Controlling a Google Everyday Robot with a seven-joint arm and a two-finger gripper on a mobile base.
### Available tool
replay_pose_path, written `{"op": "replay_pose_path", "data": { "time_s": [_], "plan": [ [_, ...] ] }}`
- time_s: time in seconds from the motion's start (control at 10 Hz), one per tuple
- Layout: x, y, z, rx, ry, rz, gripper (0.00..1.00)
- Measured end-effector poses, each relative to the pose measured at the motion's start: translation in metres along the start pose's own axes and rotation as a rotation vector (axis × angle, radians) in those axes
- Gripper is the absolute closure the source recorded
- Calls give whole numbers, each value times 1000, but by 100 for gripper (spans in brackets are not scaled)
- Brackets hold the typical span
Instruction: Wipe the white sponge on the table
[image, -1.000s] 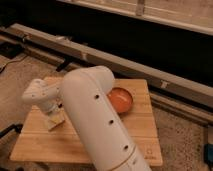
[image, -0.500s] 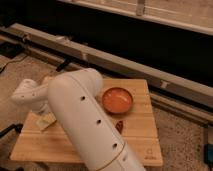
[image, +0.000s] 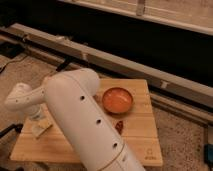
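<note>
— Firstly, what occupies the middle of the frame?
— One white robot arm (image: 87, 120), thick and dotted with dark holes. It rises from the lower edge to an elbow at centre, then bends toward the left edge.
— Where is the gripper?
— The gripper (image: 37, 119) hangs from the wrist at the left of the frame. It points down over the left part of the surface (image: 142, 142), a light-brown plank top with visible seams. Whether it is wide or narrow cannot be told.
— And the white sponge?
— The white sponge (image: 42, 130), a small pale block, moves along with the gripper at its lower end, at lower left.
— What else does the surface carry?
— An orange bowl (image: 117, 100) sits right of centre, well apart from the white sponge. A small dark-red object (image: 119, 126) lies just below the bowl, beside the arm.
— And the background?
— A pale rail (image: 125, 65) runs diagonally behind the surface, before a dark wall.
</note>
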Motion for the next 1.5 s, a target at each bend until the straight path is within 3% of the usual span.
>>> {"op": "replay_pose_path", "data": {
  "time_s": [0.2,0.5,0.7,1.2,1.3,1.5],
  "plan": [
    [-10,12,-1,-12,-1,-36,100],
    [2,37,5,-49,27,-58,100],
    [25,60,9,-76,56,-37,100],
    [84,85,8,-104,111,82,100],
    [106,84,9,-108,129,122,100],
    [123,76,12,-117,144,160,100]
  ]
}}
